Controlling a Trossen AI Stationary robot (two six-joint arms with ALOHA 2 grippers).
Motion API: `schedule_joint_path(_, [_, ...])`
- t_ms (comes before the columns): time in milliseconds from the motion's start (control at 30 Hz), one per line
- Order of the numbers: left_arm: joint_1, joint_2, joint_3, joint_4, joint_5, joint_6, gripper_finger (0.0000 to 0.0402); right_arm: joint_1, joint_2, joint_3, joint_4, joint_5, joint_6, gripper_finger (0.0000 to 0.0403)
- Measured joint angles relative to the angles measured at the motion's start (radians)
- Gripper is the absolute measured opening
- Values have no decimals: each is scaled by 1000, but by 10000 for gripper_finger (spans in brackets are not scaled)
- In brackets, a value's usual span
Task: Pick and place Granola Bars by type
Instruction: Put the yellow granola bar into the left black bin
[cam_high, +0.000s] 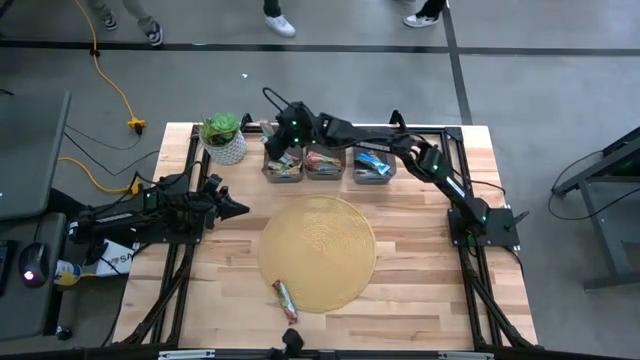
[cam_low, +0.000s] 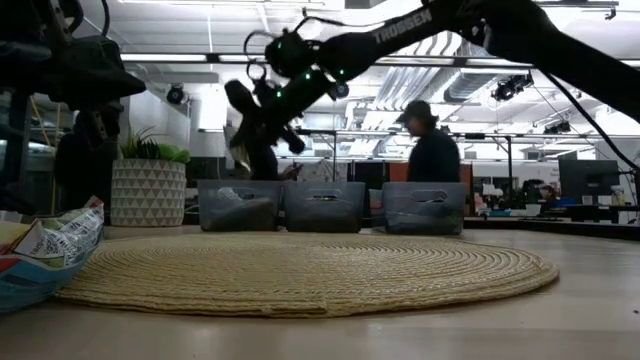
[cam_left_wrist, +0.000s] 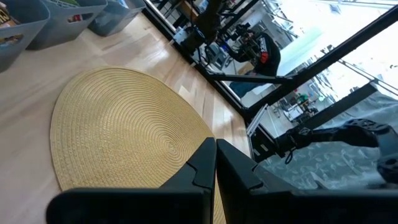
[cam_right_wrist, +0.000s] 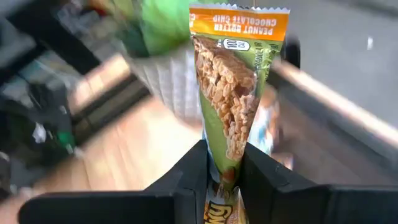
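Over the leftmost bin (cam_high: 283, 169) at 12 o'clock, my right fingers (cam_right_wrist: 225, 163) pinch a granola bar (cam_right_wrist: 231, 93) by its tail; it could swing and miss. Left fingers (cam_left_wrist: 215, 163) shut, empty.

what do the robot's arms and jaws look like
Both arms are dark, near-black, built of slim jointed links. The right arm carries white TROSSEN lettering along one link, small green lights near its wrist, and a black cable looping above it. Each gripper ends in two flat, black, angular fingers: the left gripper tapers to blunt tips, the right gripper looks the same.
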Motion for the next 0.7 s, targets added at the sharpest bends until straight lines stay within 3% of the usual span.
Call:
schedule_joint_path(367, [0, 0, 0, 0, 2, -2, 10, -27, 18, -1, -203, -49, 60, 67])
schedule_joint_path(700, [0, 0, 0, 0, 2, 0, 10, -31, 18, 0, -248, -63, 74, 67])
